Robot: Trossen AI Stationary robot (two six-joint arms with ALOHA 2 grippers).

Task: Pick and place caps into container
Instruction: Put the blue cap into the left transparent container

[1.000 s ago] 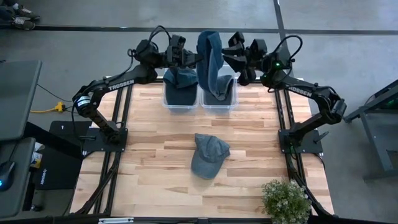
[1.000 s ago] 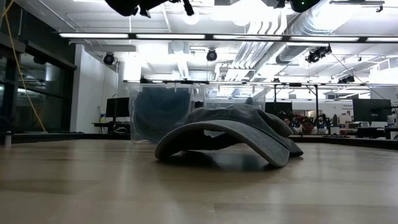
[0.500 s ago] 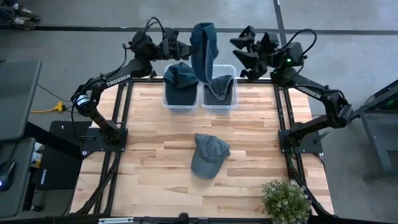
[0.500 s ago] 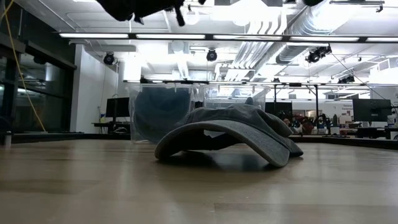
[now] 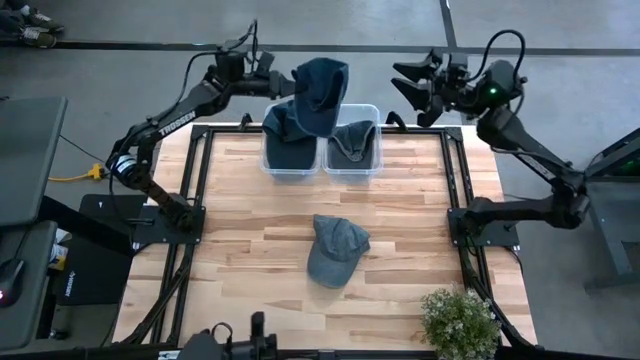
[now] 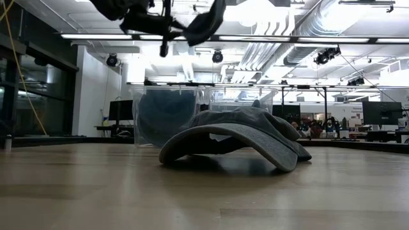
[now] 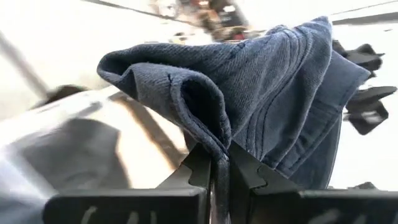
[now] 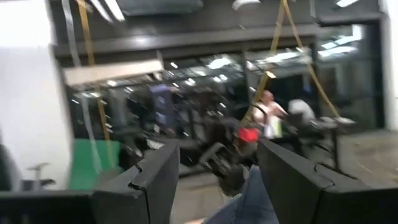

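Your left gripper [image 7: 219,177], fingers pinched on dark blue denim cap [image 5: 320,95], hangs above clear plastic bins [image 5: 320,165]. Right gripper [image 5: 412,85] spread wide, empty, beside bins. Next: lower cap into bin, release. Faded grey-blue cap [image 5: 335,250] awaits mid-table.

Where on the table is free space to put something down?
Bare wood lies on the table left and right of the grey cap, and between it and the bins. The back edge is crowded; a plant fills the front right corner.

Right end effector [image 8: 217,180] fingers [image 8: 152,180] spread apart, nothing between them, blurred room beyond.
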